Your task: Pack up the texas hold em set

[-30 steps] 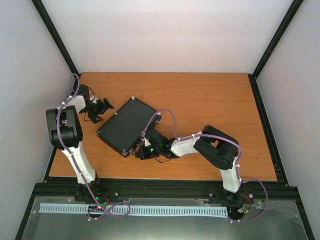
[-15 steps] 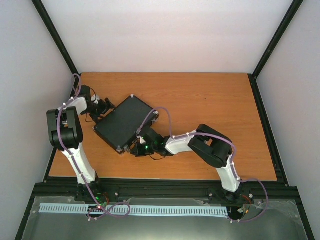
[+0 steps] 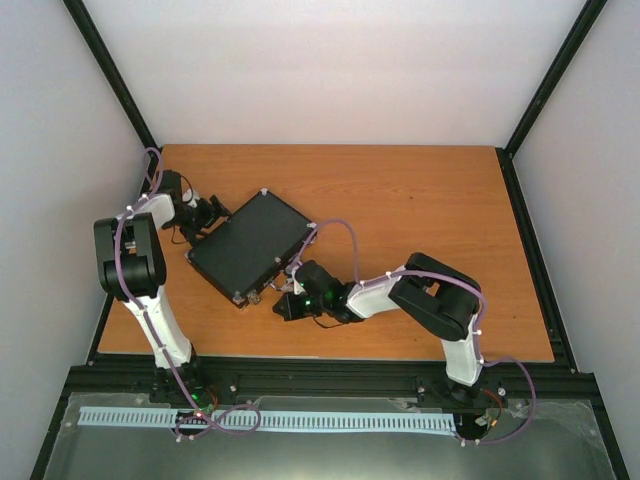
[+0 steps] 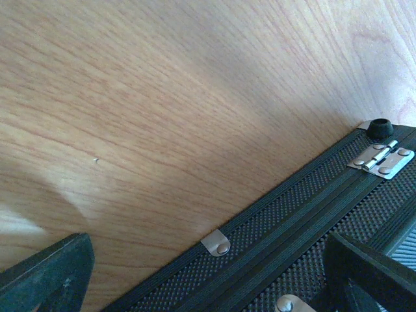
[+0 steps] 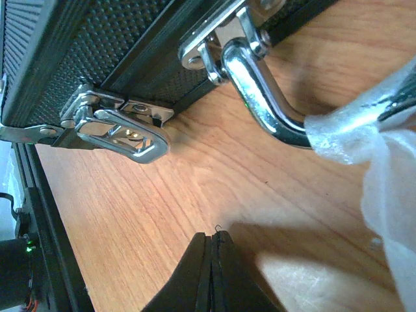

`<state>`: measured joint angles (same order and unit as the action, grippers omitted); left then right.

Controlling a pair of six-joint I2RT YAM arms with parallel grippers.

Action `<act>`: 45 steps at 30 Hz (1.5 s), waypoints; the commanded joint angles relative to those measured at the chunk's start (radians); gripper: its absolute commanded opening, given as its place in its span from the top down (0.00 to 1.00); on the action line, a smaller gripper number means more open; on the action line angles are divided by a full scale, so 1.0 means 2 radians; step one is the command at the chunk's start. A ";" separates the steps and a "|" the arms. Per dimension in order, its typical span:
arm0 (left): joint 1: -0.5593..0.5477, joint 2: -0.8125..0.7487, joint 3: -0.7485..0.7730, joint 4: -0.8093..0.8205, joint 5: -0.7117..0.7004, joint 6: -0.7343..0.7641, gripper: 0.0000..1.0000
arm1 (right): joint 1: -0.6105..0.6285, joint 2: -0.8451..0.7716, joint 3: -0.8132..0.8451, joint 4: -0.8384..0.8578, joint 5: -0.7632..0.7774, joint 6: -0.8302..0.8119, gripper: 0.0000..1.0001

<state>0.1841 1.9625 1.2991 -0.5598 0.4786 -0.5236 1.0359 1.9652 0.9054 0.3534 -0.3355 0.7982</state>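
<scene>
Top external view: the two arms are reaching out from their bases at the near edge over the wooden table (image 3: 430, 210), and both are ending at the black case (image 3: 250, 245).
Right gripper (image 3: 282, 304): it is hovering low just off the case's near long side. Its jaws are pressing flat against each other with nothing between them.
Right wrist view: the closed fingertips (image 5: 209, 260) are pointing across bare wood and are standing apart from the case's side wall (image 5: 97, 58).
Latch (image 5: 120, 130): a silver clasp is sitting on that near side wall, its loop standing out toward the table. Whether it is fastened cannot be told.
Handle (image 5: 257, 78): a chrome bar is curving out from its bracket on the same wall, and clear plastic wrap (image 5: 364, 123) is covering its grip.
Case position: it is lying flat and closed on the table, left of centre, turned at an angle to the table edges, with silver corners showing.
Left gripper (image 3: 213, 212): it is sitting at the case's far-left side with its jaws spread wide, holding nothing.
Left wrist view: one finger (image 4: 49, 276) is hanging over wood while the other is hanging over the case's textured edge (image 4: 312, 214).
Hinge (image 4: 380, 158): a small silver hinge is lying along that edge, just beside a black rubber foot (image 4: 380, 127).
</scene>
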 commanded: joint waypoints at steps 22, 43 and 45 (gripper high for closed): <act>-0.010 0.047 -0.031 -0.036 -0.035 0.025 0.00 | -0.013 0.077 0.022 0.100 -0.022 -0.002 0.97; -0.039 0.032 -0.058 -0.020 -0.034 0.003 0.01 | -0.019 0.139 0.134 0.010 -0.034 0.006 0.97; -0.039 0.033 -0.058 -0.021 -0.036 0.002 0.02 | -0.019 0.131 0.129 -0.002 -0.025 0.002 0.97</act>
<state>0.1741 1.9614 1.2636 -0.4000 0.3973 -0.5251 1.0035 2.1750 1.1332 0.4530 -0.4263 0.8085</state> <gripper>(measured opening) 0.984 0.032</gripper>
